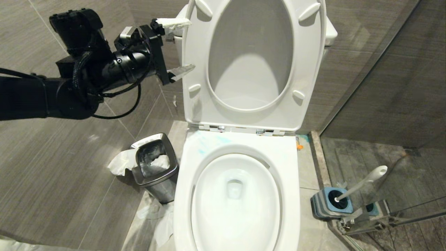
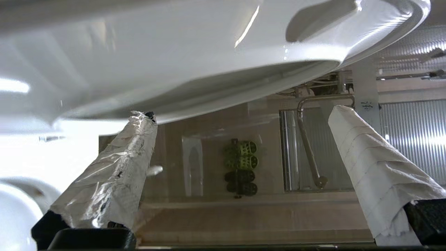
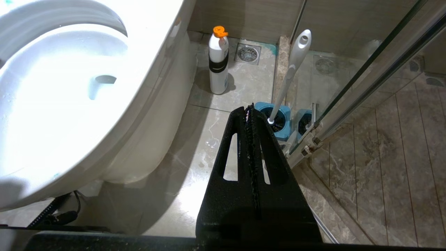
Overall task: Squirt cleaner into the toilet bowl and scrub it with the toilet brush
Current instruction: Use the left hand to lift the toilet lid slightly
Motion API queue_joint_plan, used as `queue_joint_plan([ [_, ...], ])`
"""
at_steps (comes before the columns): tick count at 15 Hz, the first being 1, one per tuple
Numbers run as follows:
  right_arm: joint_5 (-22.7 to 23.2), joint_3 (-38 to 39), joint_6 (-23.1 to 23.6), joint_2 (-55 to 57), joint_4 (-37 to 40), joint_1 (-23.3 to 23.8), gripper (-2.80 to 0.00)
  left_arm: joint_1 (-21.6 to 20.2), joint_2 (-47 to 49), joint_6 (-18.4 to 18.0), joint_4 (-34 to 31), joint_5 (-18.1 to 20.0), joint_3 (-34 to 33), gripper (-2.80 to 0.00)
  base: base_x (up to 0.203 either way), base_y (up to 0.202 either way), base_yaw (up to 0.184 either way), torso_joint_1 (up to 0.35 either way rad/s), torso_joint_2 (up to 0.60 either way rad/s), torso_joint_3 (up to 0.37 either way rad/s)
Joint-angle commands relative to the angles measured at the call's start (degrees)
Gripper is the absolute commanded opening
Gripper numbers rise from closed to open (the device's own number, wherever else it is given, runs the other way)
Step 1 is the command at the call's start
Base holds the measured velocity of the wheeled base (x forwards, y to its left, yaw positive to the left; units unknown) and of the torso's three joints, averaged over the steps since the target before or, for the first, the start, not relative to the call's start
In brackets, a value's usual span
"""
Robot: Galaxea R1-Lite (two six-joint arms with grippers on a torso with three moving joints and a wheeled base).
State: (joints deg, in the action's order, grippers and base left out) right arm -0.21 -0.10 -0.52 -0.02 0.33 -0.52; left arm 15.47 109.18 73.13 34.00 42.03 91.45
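Presently, the task appears only partly begun. The toilet bowl [image 1: 237,195] stands with seat and lid [image 1: 251,62] raised upright; turquoise smears of cleaner [image 1: 209,143] mark the rear rim and the water shows a faint blue tint, so some squirting seems done. Scrubbing is judged outstanding: the toilet brush [image 1: 362,184] sits, leaning, in its blue-and-grey holder [image 1: 331,204] on the floor to the robot's right of the bowl, against the glass partition, handle untouched. A white bottle with an orange cap [image 3: 218,62] stands on the floor beside the bowl; whether it holds the cleaner cannot be confirmed.

The left end effector [image 1: 176,47] is spread wide and holds nothing, poised just beside the raised seat's edge. The right end effector [image 3: 250,115] is closed tight, empty, hanging low near the brush.

A steel bin [image 1: 155,167] with paper stands left of the bowl.
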Motion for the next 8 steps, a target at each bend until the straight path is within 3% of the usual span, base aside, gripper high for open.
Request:
queue_joint_plan([
  [1, 0.03, 0.01, 0.00, 0.02, 0.02, 0.00, -2.80, 0.10, -4.19, 0.59, -6.27, 0.18, 0.10, 0.00, 0.000, 0.000, 0.000, 0.000, 0.00, 0.000],
  [3, -0.02, 0.01, 0.00, 0.02, 0.02, -0.06, -2.80, 0.10, -6.53, -0.96, -13.02, 0.00, 0.17, 0.00, 0.000, 0.000, 0.000, 0.000, 0.00, 0.000],
  [4, -0.05, 0.01, 0.00, 0.02, 0.02, 0.00, -2.80, 0.09, -7.41, -4.64, -15.72, -0.12, 0.16, 0.00, 0.000, 0.000, 0.000, 0.000, 0.00, 0.000],
  [8, 0.03, 0.01, 0.00, 0.02, 0.02, 0.00, -2.80, -0.69, -9.49, -27.79, -25.72, -3.13, 0.22, 0.00, 0.000, 0.000, 0.000, 0.000, 0.00, 0.000],
])
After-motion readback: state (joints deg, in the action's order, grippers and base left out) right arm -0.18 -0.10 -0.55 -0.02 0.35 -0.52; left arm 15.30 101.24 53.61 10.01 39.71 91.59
